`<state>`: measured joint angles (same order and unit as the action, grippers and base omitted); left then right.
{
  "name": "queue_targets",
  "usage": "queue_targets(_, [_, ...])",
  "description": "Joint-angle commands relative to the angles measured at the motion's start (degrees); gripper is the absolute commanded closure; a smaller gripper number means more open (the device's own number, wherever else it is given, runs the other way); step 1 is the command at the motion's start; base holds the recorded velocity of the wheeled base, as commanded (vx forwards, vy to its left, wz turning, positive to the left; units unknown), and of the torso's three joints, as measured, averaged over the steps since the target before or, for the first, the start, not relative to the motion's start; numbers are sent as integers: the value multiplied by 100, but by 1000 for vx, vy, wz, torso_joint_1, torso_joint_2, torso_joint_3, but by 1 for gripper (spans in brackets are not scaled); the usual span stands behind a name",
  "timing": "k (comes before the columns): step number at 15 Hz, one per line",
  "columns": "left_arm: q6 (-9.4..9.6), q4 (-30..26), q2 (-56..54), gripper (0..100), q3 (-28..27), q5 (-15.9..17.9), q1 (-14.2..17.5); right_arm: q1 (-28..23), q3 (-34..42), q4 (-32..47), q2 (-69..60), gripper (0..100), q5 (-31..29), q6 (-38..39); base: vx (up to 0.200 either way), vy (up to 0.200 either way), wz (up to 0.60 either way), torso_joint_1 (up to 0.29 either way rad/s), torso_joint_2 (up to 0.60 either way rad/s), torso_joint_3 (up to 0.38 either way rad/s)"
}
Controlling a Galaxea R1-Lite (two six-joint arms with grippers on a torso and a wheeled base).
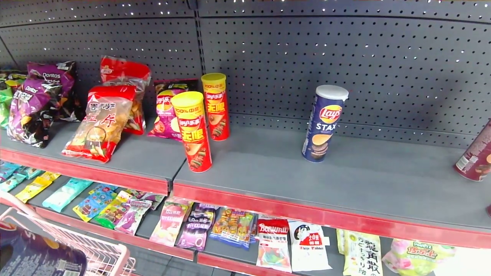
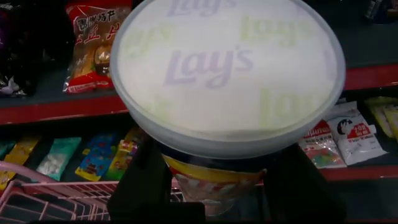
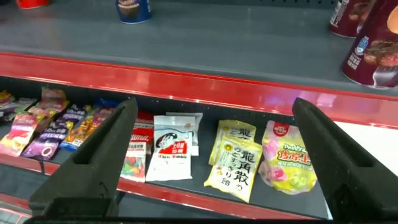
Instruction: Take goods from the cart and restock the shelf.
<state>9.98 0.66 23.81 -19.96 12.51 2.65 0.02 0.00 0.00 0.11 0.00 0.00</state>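
The left gripper (image 2: 217, 165) had its fingers (image 2: 140, 186) clamped on a white-lidded chip can (image 2: 227, 68), apparently above the cart (image 2: 37, 199), while the right gripper (image 3: 214, 106) fingers (image 3: 93, 162) stood spread, empty, facing the shelf (image 3: 249, 78).

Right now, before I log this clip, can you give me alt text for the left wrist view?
The left gripper holds a white-lidded chip can between its jaws, top toward the camera. Behind it are a pink cart and red-edged shelves stocked with snack bags.
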Motion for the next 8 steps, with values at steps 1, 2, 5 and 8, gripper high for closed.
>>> queue_targets(1, [-14,-101,-219,100,44,199,-1,6,0,0,24,0,9,-18,0,0,0,0,0,0])
queue_targets(2, [-14,-198,-289,100,44,208,-1,24,0,-9,42,0,26,-18,0,0,0,0,0,0])
queue_targets(5, [-445,-479,-623,100,9,287,-1,-2,-9,-35,-2,0,-18,281,0,0,0,0,0,0])
queue_targets(8, [-585,-470,-685,100,27,191,17,103,-1687,132,1474,0,519,114,0,0,0,0,0,0])
